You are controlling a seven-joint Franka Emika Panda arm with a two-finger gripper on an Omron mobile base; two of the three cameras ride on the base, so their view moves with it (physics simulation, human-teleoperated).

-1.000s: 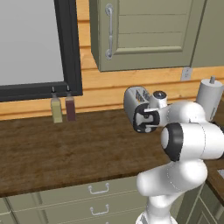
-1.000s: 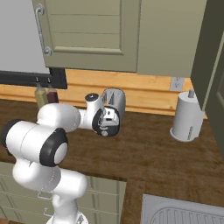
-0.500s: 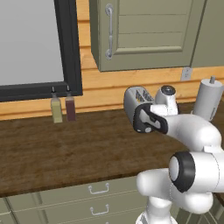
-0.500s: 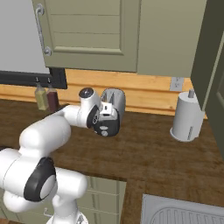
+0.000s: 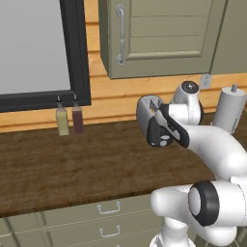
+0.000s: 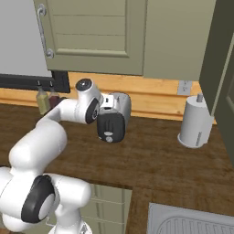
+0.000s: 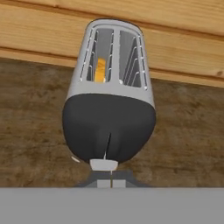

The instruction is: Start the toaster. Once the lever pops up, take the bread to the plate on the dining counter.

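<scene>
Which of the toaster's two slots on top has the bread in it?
The left slot, as the hand view shows it, of the silver-grey toaster with a black end: a tan-orange slice of bread sits inside; the right slot beside it is empty.

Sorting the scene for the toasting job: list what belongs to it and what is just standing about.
Belongs to the job:
- toaster
- bread, sitting in the toaster's left slot
- gripper, jaws shut at the toaster's black end

Just standing about:
- two bottles by the window
- pale grey cylinder
- wall cabinet
</scene>
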